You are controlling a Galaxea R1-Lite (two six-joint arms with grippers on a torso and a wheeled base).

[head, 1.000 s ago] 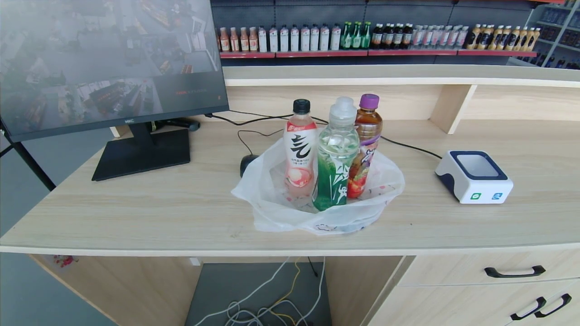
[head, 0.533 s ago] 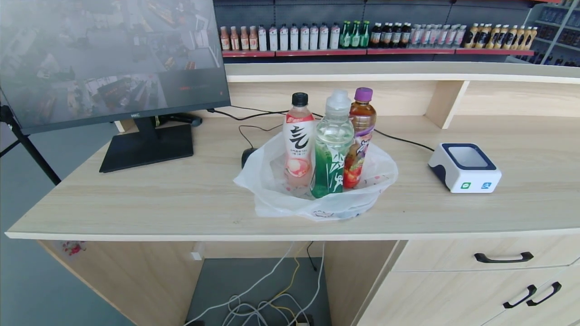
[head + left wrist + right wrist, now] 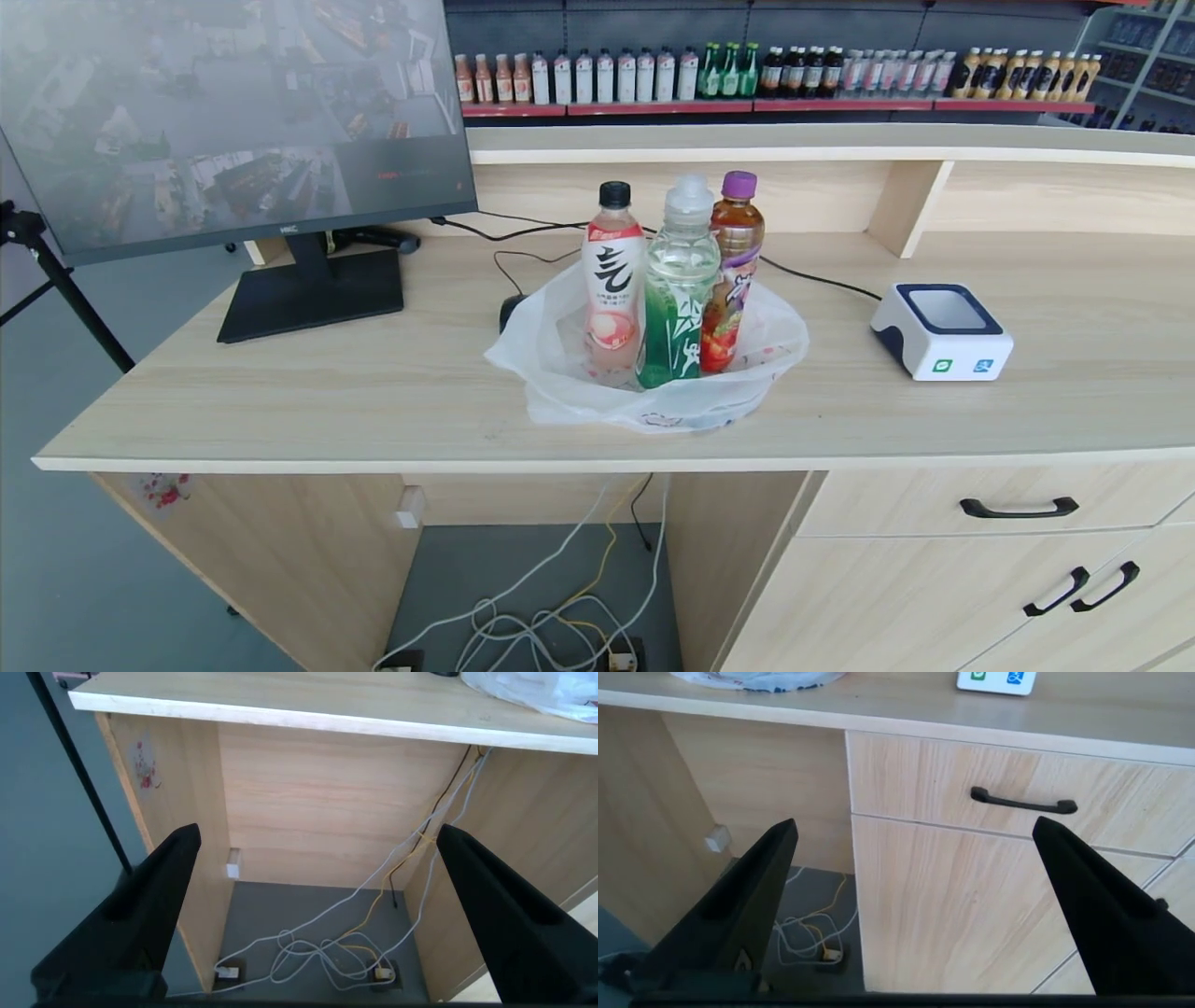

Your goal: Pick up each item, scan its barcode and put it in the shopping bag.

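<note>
Three bottles stand upright inside the white shopping bag (image 3: 569,350) at the counter's middle: a pink one with a black cap (image 3: 612,280), a clear one with a green label (image 3: 679,289) and a brown one with a purple cap (image 3: 736,233). The white barcode scanner (image 3: 938,331) sits on the counter to the bag's right. My left gripper (image 3: 318,924) is open and empty, low in front of the counter's open bay with the bag's edge (image 3: 533,686) above it. My right gripper (image 3: 915,915) is open and empty, facing the drawer front below the scanner (image 3: 997,679).
A monitor (image 3: 233,121) on a black stand occupies the counter's left, and a black mouse (image 3: 509,308) lies behind the bag. Drawers with black handles (image 3: 1018,509) sit under the counter's right half. Loose cables (image 3: 541,625) lie on the floor in the bay.
The whole head picture has shifted and the counter looks farther off, so the camera has moved back. The bottles, bag and scanner keep their places on the counter.
</note>
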